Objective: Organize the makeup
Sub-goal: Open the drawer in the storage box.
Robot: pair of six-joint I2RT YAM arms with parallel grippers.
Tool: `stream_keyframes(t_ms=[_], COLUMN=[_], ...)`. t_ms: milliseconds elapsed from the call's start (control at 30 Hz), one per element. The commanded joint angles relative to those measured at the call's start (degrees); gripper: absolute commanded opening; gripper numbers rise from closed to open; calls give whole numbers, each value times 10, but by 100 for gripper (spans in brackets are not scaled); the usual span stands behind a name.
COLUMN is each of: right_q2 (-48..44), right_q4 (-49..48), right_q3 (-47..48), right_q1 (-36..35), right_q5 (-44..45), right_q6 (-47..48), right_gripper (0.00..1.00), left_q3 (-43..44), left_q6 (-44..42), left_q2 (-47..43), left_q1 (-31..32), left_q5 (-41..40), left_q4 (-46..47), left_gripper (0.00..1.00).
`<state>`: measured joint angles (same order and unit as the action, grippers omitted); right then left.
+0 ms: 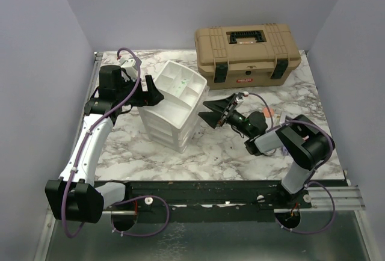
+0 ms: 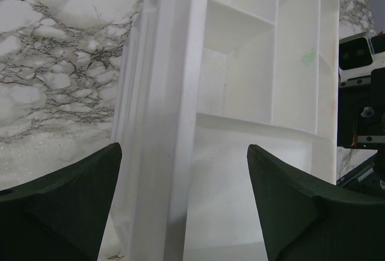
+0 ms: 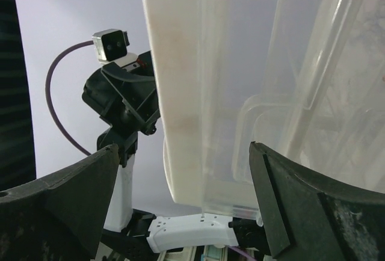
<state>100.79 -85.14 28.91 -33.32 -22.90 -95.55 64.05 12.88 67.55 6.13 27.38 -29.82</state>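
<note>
Left gripper (image 1: 155,94): jaws spread wide, holding nothing, poised at the left rim of the white drawer unit (image 1: 171,122); whether it touches the unit cannot be told; right gripper (image 1: 203,110): jaws likewise spread, empty, just beside the unit's right face; small salmon makeup piece (image 1: 269,112) lies on the marble table (image 1: 216,153) behind the right wrist, partly hidden.

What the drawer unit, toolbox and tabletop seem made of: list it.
Drawer unit: white moulded plastic, smooth, slightly glossy; thin dividers, translucent drawer fronts.
Toolbox: tan hard plastic, matte; ribbed lid, black latches.
Tabletop: white, grey-veined marble look; stone or printed laminate, cannot tell.
</note>
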Motion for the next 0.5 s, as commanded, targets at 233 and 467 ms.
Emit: stream_keyframes(t_ms=[233,467], right_q2=[-76,-116], right_q4=[-105,13], right_q3=[-42,-61], right_q1=[-3,-3], right_q5=[48,68], right_q6=[8,51], right_gripper=[93,94], left_q3=[-4,-3], left_q6=[8,9], left_q2=[1,-6], left_q1=[3,3], left_q5=[-24,-24], left_q4=[-15,-16], left_gripper=[87,87])
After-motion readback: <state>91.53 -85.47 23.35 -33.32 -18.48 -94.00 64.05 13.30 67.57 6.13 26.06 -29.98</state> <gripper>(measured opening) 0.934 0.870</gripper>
